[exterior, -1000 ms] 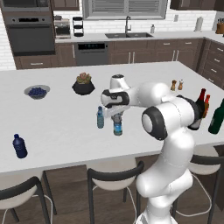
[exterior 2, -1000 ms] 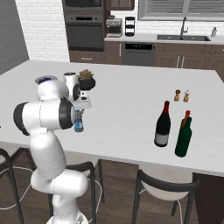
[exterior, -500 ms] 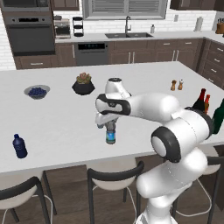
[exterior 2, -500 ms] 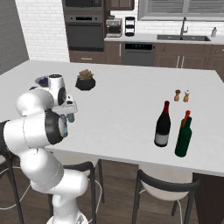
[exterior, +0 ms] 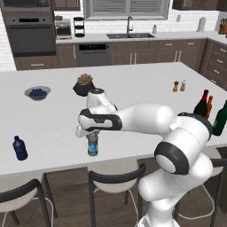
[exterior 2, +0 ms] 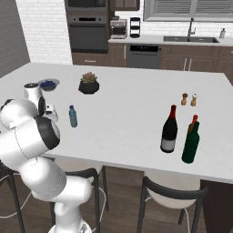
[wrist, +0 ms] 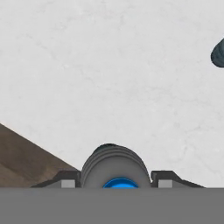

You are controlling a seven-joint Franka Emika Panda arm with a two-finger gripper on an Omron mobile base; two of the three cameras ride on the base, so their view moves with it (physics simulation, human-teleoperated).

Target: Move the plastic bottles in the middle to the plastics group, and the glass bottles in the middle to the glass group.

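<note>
My gripper (exterior: 92, 135) is shut on the neck of one clear water bottle (exterior: 92, 146) and holds it upright near the counter's front edge. From above in the hand view, this bottle (wrist: 114, 165) sits between my dark fingertips (wrist: 66, 180). The other water bottle (exterior 2: 73, 116) stands alone mid-counter. The navy-blue bottle (exterior: 19, 148) stands at the far left, also seen as a dark shape (wrist: 218, 53). At the right end stand the wine bottle (exterior 2: 169, 131), the tall green bottle (exterior 2: 190, 143) and the small brown red-topped bottle (exterior 2: 194, 121).
A bowl of blueberries (exterior: 37, 92) and a dark potted plant (exterior: 84, 85) sit at the back left. Salt and pepper shakers (exterior: 179, 85) stand toward the right. Stool backs (exterior: 116, 176) line the front edge of the counter (exterior: 48, 119).
My arm has swung left along the front of the counter, carrying the water bottle toward the navy bottle. The other water bottle has stayed where it was.
</note>
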